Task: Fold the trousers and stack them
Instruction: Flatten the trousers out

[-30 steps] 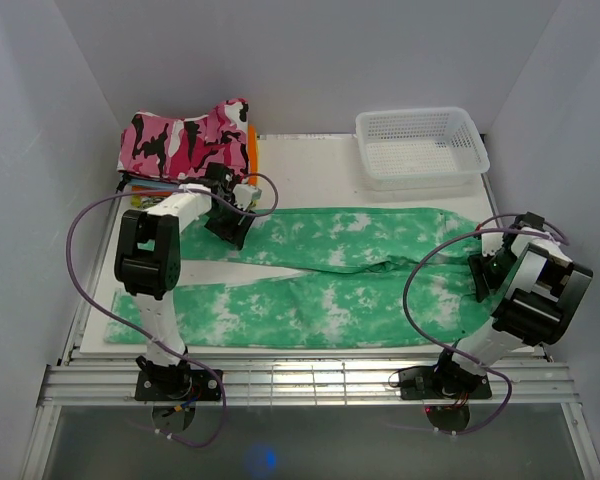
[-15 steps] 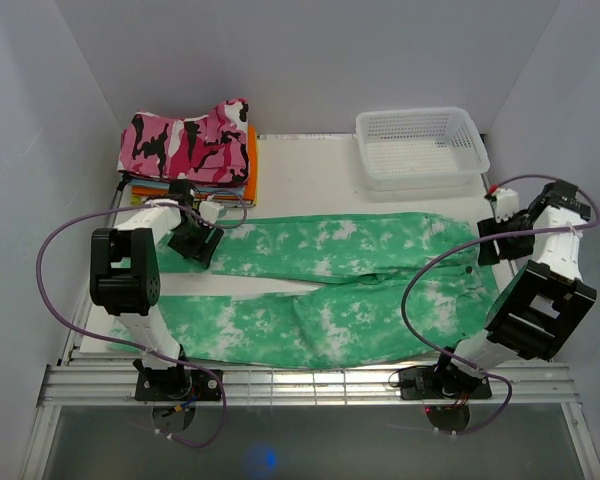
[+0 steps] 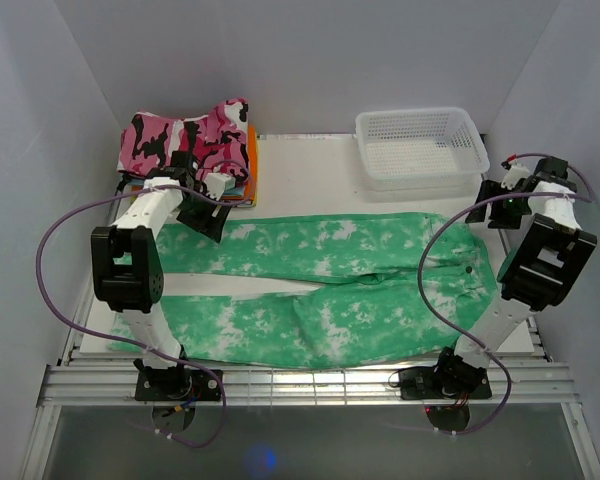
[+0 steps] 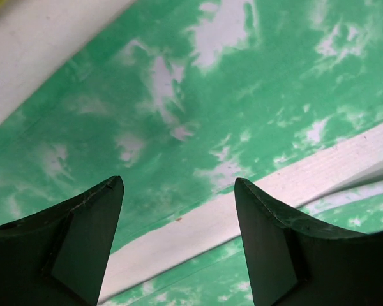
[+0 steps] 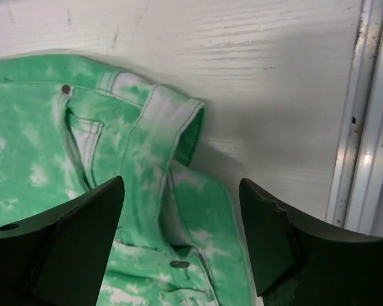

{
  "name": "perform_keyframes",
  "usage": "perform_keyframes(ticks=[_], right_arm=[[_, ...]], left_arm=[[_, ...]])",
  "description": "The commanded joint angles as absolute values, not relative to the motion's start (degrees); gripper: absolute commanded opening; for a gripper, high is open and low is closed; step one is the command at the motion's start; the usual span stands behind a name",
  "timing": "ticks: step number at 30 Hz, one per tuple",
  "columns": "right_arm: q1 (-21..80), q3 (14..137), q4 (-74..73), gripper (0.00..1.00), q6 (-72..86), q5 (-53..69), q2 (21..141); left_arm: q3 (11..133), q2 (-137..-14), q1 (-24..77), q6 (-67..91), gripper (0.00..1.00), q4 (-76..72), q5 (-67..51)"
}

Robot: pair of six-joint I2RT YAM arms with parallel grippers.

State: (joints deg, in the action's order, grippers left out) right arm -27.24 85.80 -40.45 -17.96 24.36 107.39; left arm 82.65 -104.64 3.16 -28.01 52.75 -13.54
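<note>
The left arm has been moved a little outward, the right one mainly toward the back, since 1 second ago. The left gripper (image 4: 179,191) is now placed over the far leg's cuff end, near the far-left corner of the table (image 3: 310,165). The right gripper (image 5: 180,185) is held above the waistband corner by the right edge. Both sets of jaws are spread; nothing is grasped.

Trousers (image 3: 350,290): laid across the table, waist right, 2 legs splayed leftward.

Risk: the waistband corner is turned over, so only 1 layer may be pinched; with the legs splayed, a skewed fold is likely.

Writing: none legible.

The trousers (image 3: 330,250) lie spread across the table (image 3: 310,165), legs toward the camouflage garment (image 3: 185,135).
</note>
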Motion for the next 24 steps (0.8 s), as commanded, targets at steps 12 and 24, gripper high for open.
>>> perform_keyframes(ticks=[12, 24], right_arm=[[-24.44, 83.85, -32.53, 0.74, -8.18, 32.25, 117.07], [-22.06, 75.60, -20.67, 0.36, -6.05, 41.92, 103.82]], left_arm=[[84.38, -99.58, 3.69, -26.90, 0.82, 58.89, -13.89], [84.02, -99.14, 3.69, -27.77, 0.82, 59.85, -12.31]])
